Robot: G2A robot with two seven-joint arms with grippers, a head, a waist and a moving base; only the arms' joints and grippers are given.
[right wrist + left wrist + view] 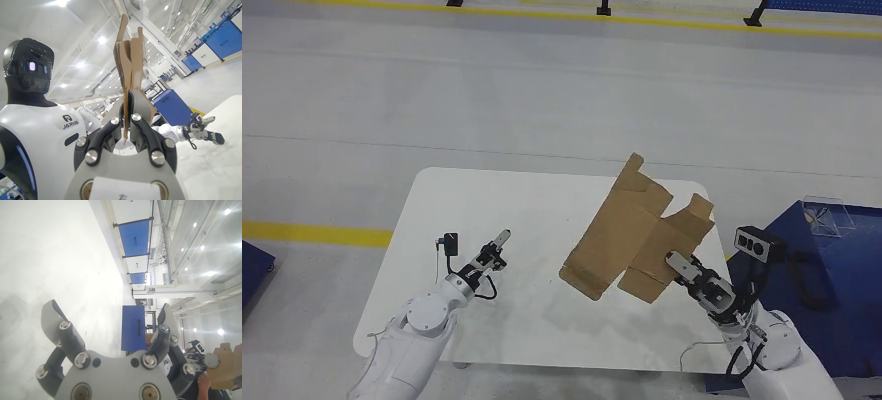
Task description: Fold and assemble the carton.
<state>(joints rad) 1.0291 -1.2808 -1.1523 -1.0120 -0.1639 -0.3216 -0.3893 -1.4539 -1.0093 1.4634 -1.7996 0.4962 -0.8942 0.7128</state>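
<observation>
The right gripper [127, 94] pinched the flattened carton [637, 232] by one edge, holding it over the right half of the table [492, 195]. The left gripper [109, 308] hung over the table's left side, fingers spread. Held so thinly, the carton might pivot or slip.

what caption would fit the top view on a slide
Right gripper holds the flat brown cardboard carton by one edge above the white rounded table; open left gripper hovers empty opposite.
</observation>
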